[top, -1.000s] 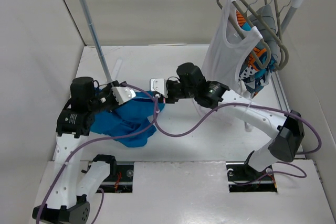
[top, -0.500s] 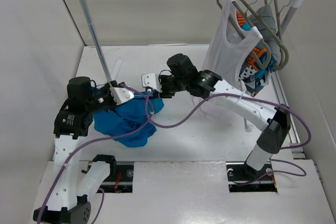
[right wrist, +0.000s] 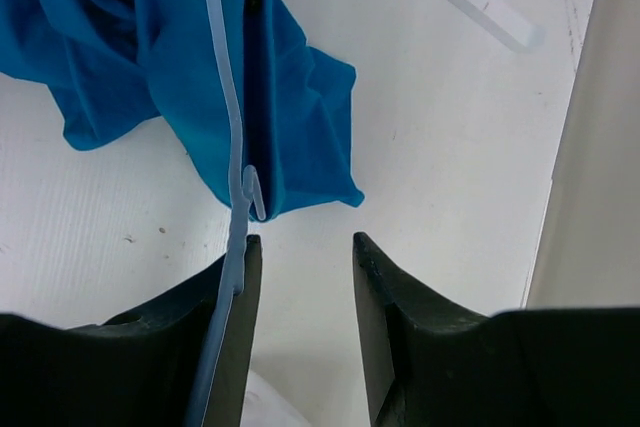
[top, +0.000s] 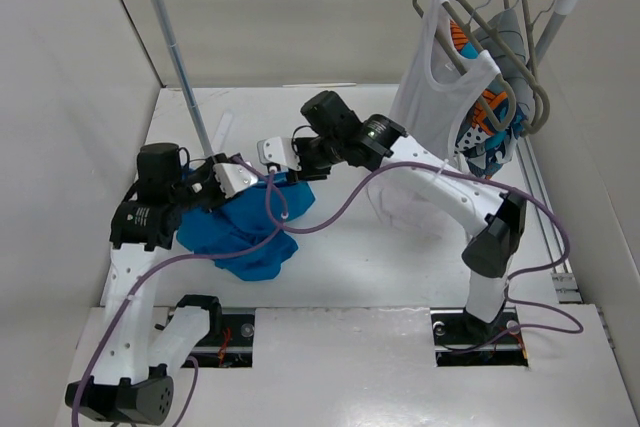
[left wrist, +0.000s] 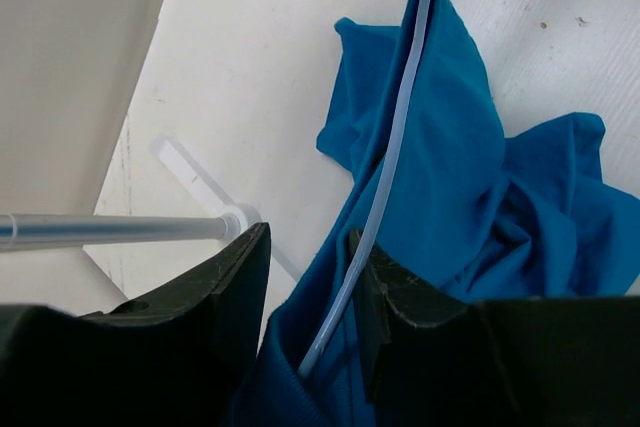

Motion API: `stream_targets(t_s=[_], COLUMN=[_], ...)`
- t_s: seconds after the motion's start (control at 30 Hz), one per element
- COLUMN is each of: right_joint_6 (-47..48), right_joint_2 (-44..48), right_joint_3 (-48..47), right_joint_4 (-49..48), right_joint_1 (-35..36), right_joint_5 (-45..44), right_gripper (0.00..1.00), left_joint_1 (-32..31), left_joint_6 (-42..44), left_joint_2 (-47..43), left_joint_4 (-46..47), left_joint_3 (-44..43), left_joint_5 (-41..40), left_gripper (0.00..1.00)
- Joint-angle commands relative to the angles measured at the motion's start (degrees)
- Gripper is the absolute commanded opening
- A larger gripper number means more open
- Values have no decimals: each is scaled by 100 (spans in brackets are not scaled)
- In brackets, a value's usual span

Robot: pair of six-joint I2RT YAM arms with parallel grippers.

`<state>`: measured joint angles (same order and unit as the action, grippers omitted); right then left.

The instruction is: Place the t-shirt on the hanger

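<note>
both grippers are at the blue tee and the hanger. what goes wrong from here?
1. In the right wrist view the hanger runs along the edge of one finger of the right gripper, not across the gap, so it may slip off.
2. The t-shirt is bunched in a heap. By the left gripper the wire goes into folds, so it may thread a wrong opening.
3. A purple cable loops over the t-shirt and may snag.

Pale hanger (left wrist: pixel 385 177) against crumpled blue t-shirt (top: pixel 235 232)
</note>
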<state>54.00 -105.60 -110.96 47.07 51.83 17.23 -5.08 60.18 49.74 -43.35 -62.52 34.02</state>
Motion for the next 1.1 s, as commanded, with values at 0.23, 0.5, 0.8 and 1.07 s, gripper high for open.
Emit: stream_targets(t_s=[0.23, 0.5, 0.8, 1.07], right_joint_6=[225, -406, -857, -487], right_joint_2=[-172, 609, 1833, 2183], right_joint_3=[-648, 239, 1174, 1145], right_joint_4=[-1886, -2095, -3074, -2711], right_joint_1=[371, 20, -665, -911], right_joint_5=[201, -510, 226, 1054], right_gripper=[0, 100, 100, 100], left_joint_1=[-318, -318, -318, -318], left_joint_6=[-15, -2666, -4014, -4805], left_joint_2=[124, -437, -553, -1017], left_joint_4=[-904, 1010, 1601, 2172], left_joint_3=[337, 846, 1146, 927], left_joint_5=[1512, 527, -105, -1168], left_gripper=[0, 0, 0, 0])
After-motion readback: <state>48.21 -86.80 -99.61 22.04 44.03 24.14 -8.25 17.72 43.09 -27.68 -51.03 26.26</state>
